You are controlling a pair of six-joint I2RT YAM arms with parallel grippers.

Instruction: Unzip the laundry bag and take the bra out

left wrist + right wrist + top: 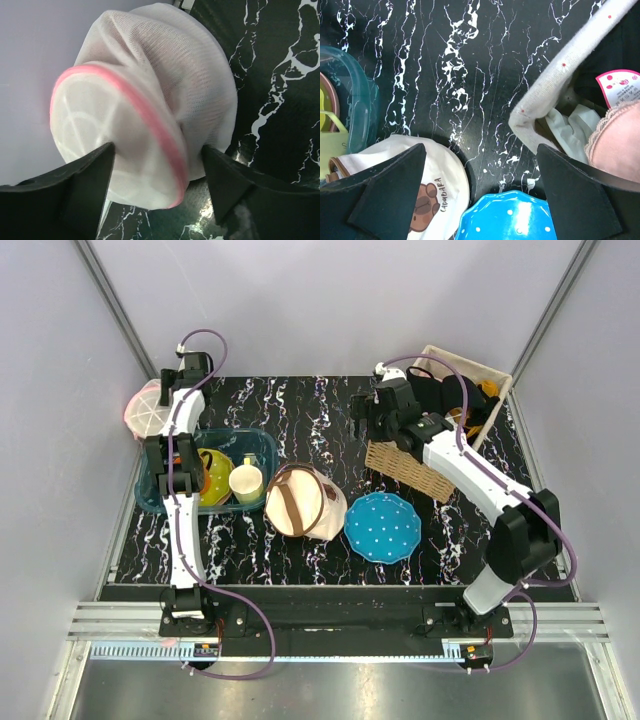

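At the upper left of the overhead view, the laundry bag [146,410] sits at the far left edge of the table [310,410], up against the grey wall [60,390]. In the left wrist view it fills the centre. It is a round dome of fine white mesh, creased into soft folds. A smooth pink rim curves across it, and pale ribs show through its flat face.

Your left gripper [156,150] has its black wedge-shaped fingers spread wide, one on each side of the bag. The tips are right at the mesh, and no squeeze shows. The wall closes in on the left of that frame, and bare black tabletop with white marble veining lies to the right.

Your right gripper [480,155] is wide open over bare tabletop, holding nothing. At the right of its view is the cloth-lined rim of a wicker basket [555,85]. At the bottom are a glossy blue dotted plate [505,220] and a beige canvas bag [435,195] printed with a brown bear. A translucent teal tub [362,100] edges in at left. A strip of open tabletop runs up the centre between them.
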